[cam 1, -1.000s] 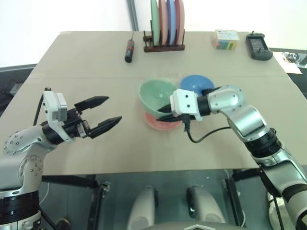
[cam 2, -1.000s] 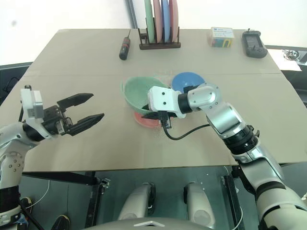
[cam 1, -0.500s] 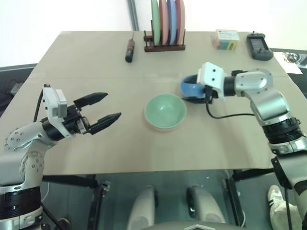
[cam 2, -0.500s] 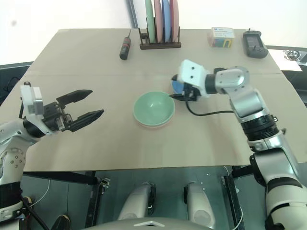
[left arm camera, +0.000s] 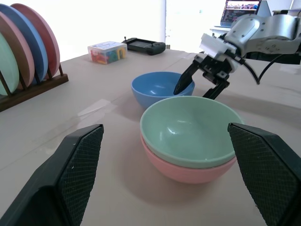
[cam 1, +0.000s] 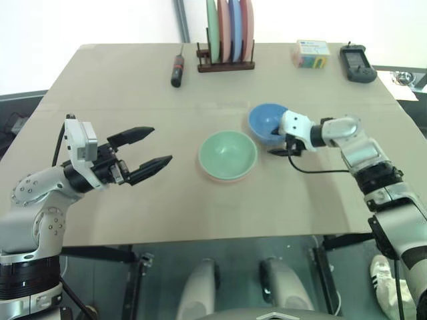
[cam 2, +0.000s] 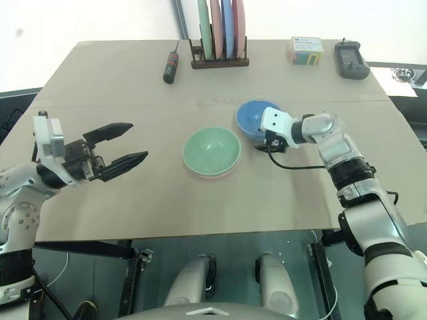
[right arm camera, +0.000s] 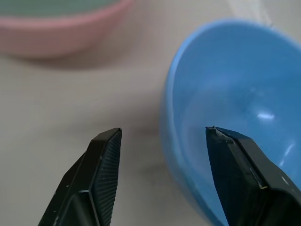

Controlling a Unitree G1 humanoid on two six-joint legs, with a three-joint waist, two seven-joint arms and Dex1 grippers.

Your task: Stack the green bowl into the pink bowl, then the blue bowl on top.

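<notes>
Currently: green bowl (cam 1: 227,154) nested in pink bowl (left arm camera: 188,170), mid-bench. Blue bowl (cam 1: 267,123) just beside, toward the far right corner. Right gripper (right arm camera: 162,174) jaws apart, straddling its rim. Left gripper (cam 1: 148,154) jaws apart, empty. Step: second stacking. Next: clamp rim, lift, set atop green.

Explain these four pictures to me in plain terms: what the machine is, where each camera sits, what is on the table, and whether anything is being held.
This is a two-armed humanoid robot. Two pictures come from cameras in its head, looking down at the table. The other two come from cameras on its wrists.

On the table, the green bowl sits nested in the pink bowl, with the blue bowl beside them. At the far edge are a rack of upright plates, a screwdriver, a small box and a black device.

Nothing is held. The left gripper hangs open; the right gripper straddles the blue bowl's rim, open.
</notes>
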